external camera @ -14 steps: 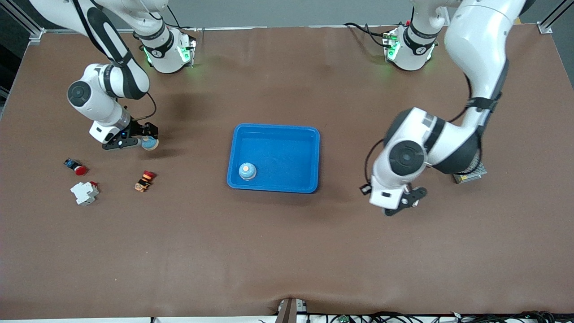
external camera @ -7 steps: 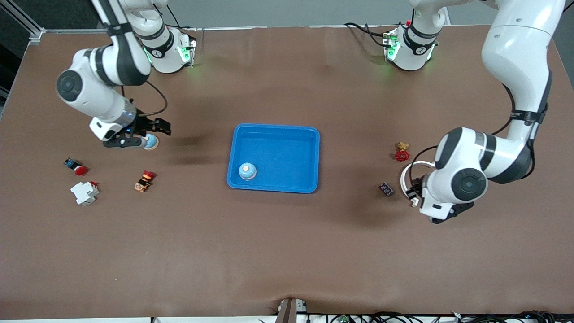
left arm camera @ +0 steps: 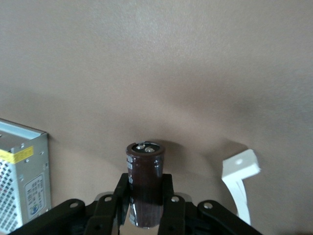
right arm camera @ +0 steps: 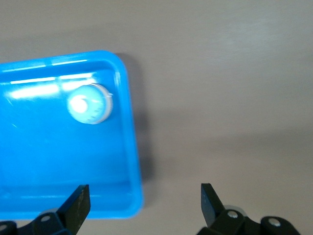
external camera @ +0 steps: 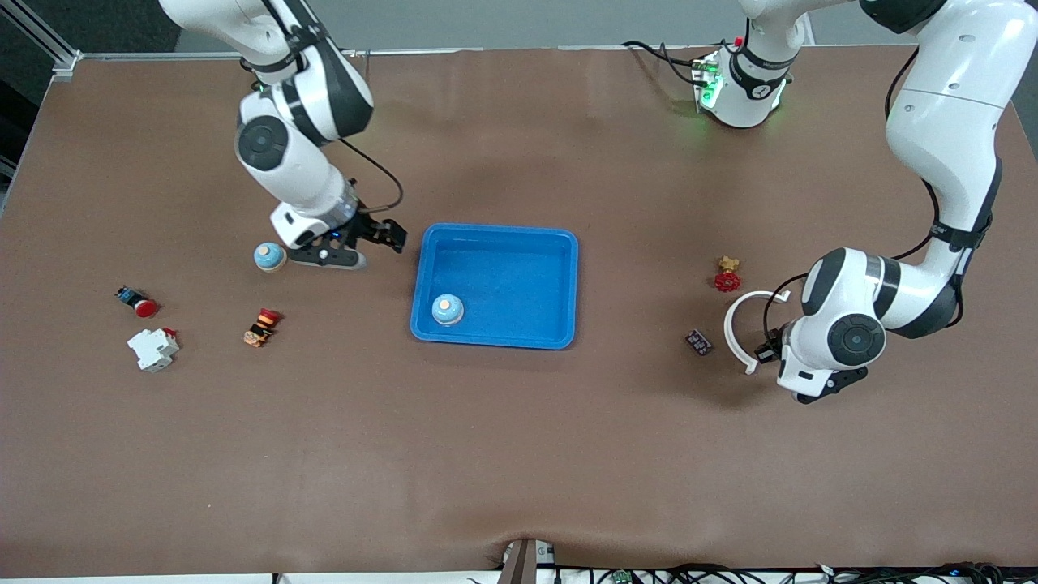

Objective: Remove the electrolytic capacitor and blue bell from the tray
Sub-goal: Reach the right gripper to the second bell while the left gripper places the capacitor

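A blue bell (external camera: 269,256) with a white knob stands on the table beside my right gripper (external camera: 366,246). That gripper is open and empty, next to the edge of the blue tray (external camera: 496,235) toward the right arm's end. The right wrist view shows its open gripper (right arm camera: 144,203) over the tray corner (right arm camera: 132,147). A second bell (external camera: 447,309) sits in the tray and also shows in the right wrist view (right arm camera: 89,104). My left gripper (external camera: 821,389) is shut on a dark brown capacitor (left arm camera: 145,181), low over the table. The capacitor is hidden in the front view.
A white curved ring (external camera: 739,324), a red valve (external camera: 727,277) and a small dark module (external camera: 698,341) lie by the left gripper. A metal power supply (left arm camera: 19,176) is close to it. A red button (external camera: 142,305), a white breaker (external camera: 152,349) and an orange part (external camera: 261,326) lie toward the right arm's end.
My right gripper moved away from the bell on the table and over to the tray's edge. My left arm moved toward its own end of the table, uncovering the valve, module and ring.
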